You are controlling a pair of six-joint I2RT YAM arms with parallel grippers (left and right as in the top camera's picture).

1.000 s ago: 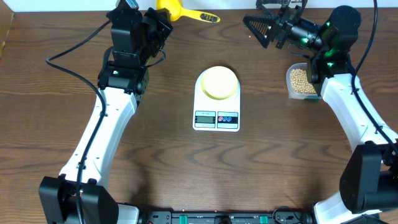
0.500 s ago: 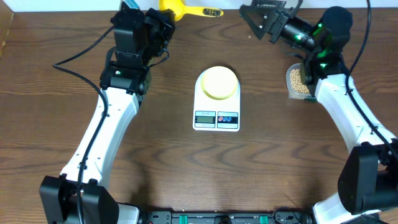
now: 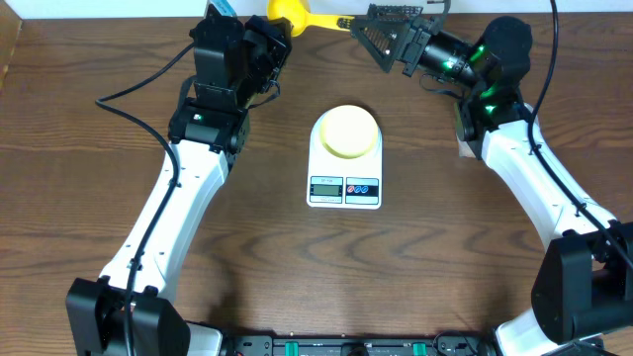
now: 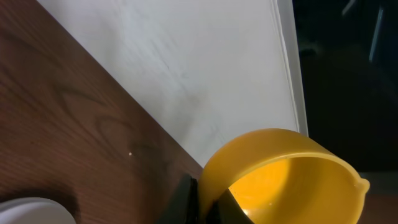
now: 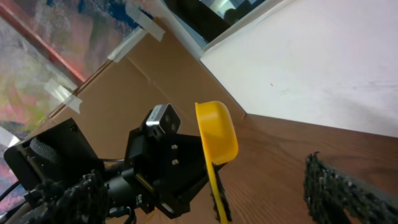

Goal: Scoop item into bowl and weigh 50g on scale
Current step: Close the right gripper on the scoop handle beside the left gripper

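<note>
Yellow plastic scoop [image 3: 297, 16] sits clenched in the left hand [image 3: 277, 32] at the surface's far edge, the right hand [image 3: 376, 40] spread wide beside its handle. A mistimed swap could drop it, well apart from the pale yellow round bowl [image 3: 345, 132] on the white flat scale [image 3: 344, 188].

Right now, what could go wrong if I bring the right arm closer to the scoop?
The open right end effector is almost at the handle of the yellow scoop, which the shut left end effector holds near its cup; a bump could knock it loose and off the back of the table. The right forearm also covers most of the bean tub and passes well above it.
</note>
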